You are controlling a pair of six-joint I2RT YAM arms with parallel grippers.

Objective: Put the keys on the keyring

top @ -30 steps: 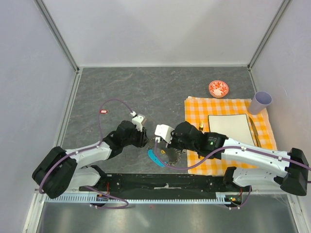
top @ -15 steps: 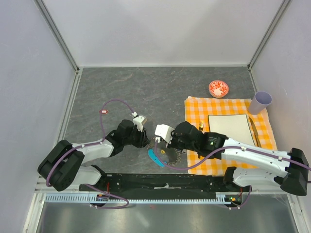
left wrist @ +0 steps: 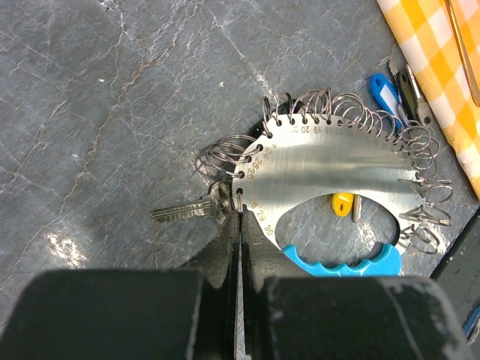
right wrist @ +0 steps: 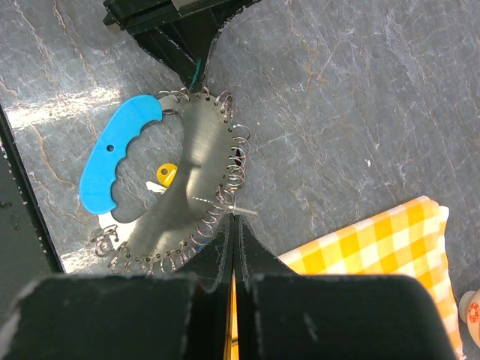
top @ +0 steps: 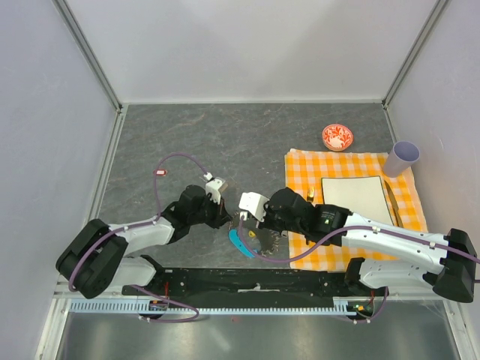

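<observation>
Between the two arms, on the grey stone table (top: pixel 247 142), finding the keyring (left wrist: pixel 330 169) lying flat: a curved metal plate rimmed with wire loops and carrying a bright cyan grip (left wrist: pixel 337 262) along its inner side. Seeing the left gripper (left wrist: pixel 238 221) pressing its fingers tight together right at the plate's numbered edge, just beside a silver key (left wrist: pixel 187 211) hanging from a loop and pointing away over the stone; not managing to tell a real pinch on a loop from a mere touch. Noting the right gripper (right wrist: pixel 234 225) likewise squeezing fully closed at the opposite rim, hovering above the loops there, next to a thin wire end sticking out sideways. Spotting a blue-headed key (left wrist: pixel 384 94) and a black key (left wrist: pixel 411 82) at the far end of the plate, just beside the orange checked cloth (left wrist: pixel 435 45), plus a yellow tag (left wrist: pixel 341 202) sitting inside the plate's cut-out
</observation>
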